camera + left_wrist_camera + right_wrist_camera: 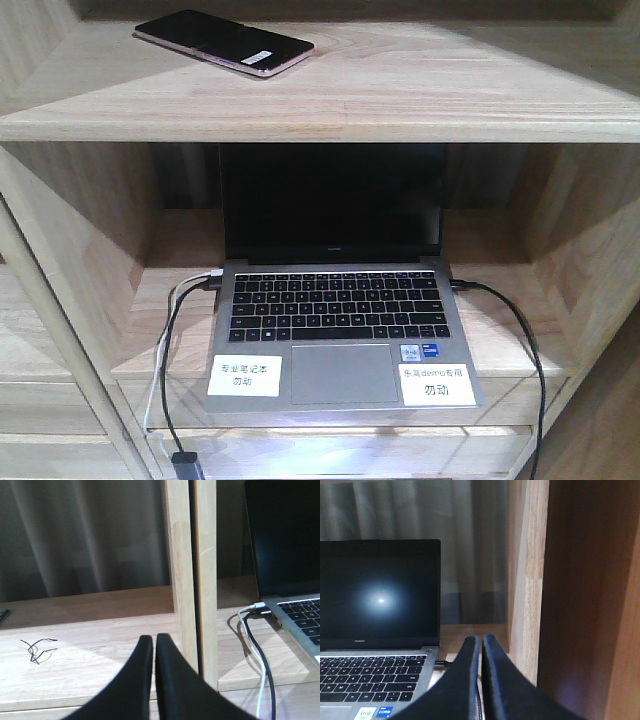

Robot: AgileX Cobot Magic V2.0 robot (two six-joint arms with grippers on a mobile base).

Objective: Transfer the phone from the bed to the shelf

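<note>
The phone (pixel 224 42), a glossy black slab with a pinkish rim and a small white sticker, lies flat on the upper board of the light wooden shelf (pixel 420 95) in the front view. No gripper touches it. My left gripper (pixel 154 642) is shut and empty, low before a shelf upright (pixel 192 580). In the right wrist view, my right gripper (pixel 482 642) hangs shut with nothing in it, beside the laptop's right edge. The bed is out of view.
An open grey laptop (pixel 340 330) fills the compartment below the phone, with black and white cables (pixel 170 360) at its left and a black cable (pixel 525 340) at its right. Thin black wire (pixel 37 649) lies on the left board. Wooden uprights (pixel 527 580) stand close.
</note>
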